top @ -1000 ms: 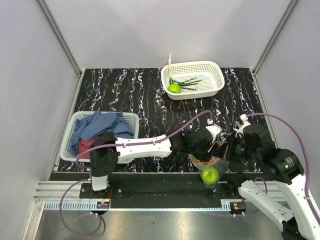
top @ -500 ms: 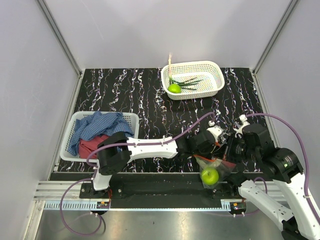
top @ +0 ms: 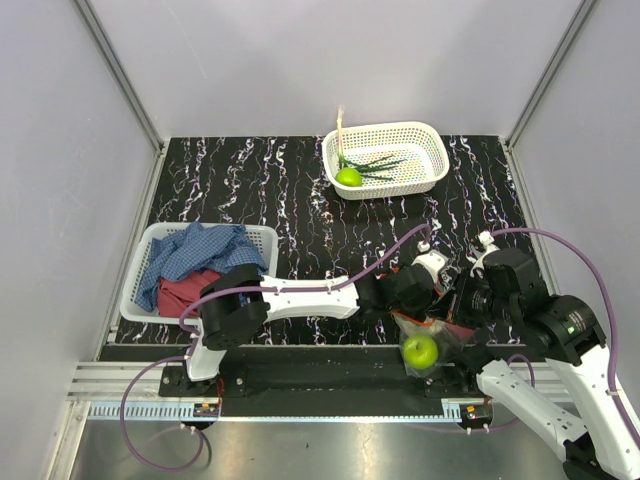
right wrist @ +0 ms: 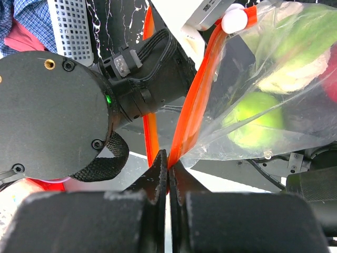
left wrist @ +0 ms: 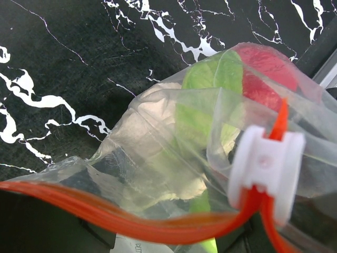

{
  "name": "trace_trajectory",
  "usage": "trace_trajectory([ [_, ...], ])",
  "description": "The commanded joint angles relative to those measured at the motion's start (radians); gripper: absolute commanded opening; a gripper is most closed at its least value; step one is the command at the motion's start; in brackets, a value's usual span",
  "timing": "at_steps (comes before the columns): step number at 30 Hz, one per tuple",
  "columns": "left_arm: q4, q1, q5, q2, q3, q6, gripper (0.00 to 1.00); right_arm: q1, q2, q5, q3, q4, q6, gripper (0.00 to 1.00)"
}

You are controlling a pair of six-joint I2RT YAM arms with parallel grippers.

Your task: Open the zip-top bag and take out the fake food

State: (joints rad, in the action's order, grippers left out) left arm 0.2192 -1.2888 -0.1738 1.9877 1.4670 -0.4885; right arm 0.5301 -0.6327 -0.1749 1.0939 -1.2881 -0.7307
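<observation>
The zip-top bag (top: 428,333) hangs at the table's near edge between both grippers, with a lime-green fruit (top: 420,350) at its bottom. My right gripper (right wrist: 169,158) is shut on one lip of the orange-red zip strip (right wrist: 199,89). The other lip (right wrist: 150,132) runs past my left gripper (top: 408,298). In the left wrist view the strip (left wrist: 131,219) crosses just ahead of my left fingers, which stand apart. The white slider (left wrist: 266,168) sits at the right. A red piece (left wrist: 266,68), green fruit (left wrist: 202,105) and pale cabbage-like piece (left wrist: 174,174) show through the plastic.
A white basket (top: 428,133) at the back holds a green onion (top: 372,163) and a lime-green fruit (top: 348,177). A second white basket (top: 262,238) at the left holds blue and red cloths. The metal rail (top: 300,400) runs along the near edge.
My left arm has reached further right, bringing its gripper up against the bag's mouth. The right gripper has kept its hold, and the bag has barely shifted.
</observation>
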Motion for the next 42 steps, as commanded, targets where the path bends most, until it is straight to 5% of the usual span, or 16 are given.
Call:
trace_trajectory([
  [1, 0.081, 0.008, -0.035, 0.039, 0.013, -0.016, 0.0, 0.007, 0.008, -0.031, 0.047, 0.006, 0.014, 0.0],
  [17, 0.218, 0.008, 0.051, -0.174, 0.058, -0.071, 0.0, 0.007, 0.025, 0.008, 0.021, 0.032, 0.024, 0.0],
  [35, 0.244, -0.006, -0.007, -0.204, 0.056, -0.108, 0.0, 0.007, 0.025, -0.009, 0.008, 0.056, 0.025, 0.0],
  [42, 0.238, -0.006, -0.136, -0.187, 0.092, -0.039, 0.23, 0.005, 0.013, -0.015, 0.009, 0.05, 0.022, 0.0],
])
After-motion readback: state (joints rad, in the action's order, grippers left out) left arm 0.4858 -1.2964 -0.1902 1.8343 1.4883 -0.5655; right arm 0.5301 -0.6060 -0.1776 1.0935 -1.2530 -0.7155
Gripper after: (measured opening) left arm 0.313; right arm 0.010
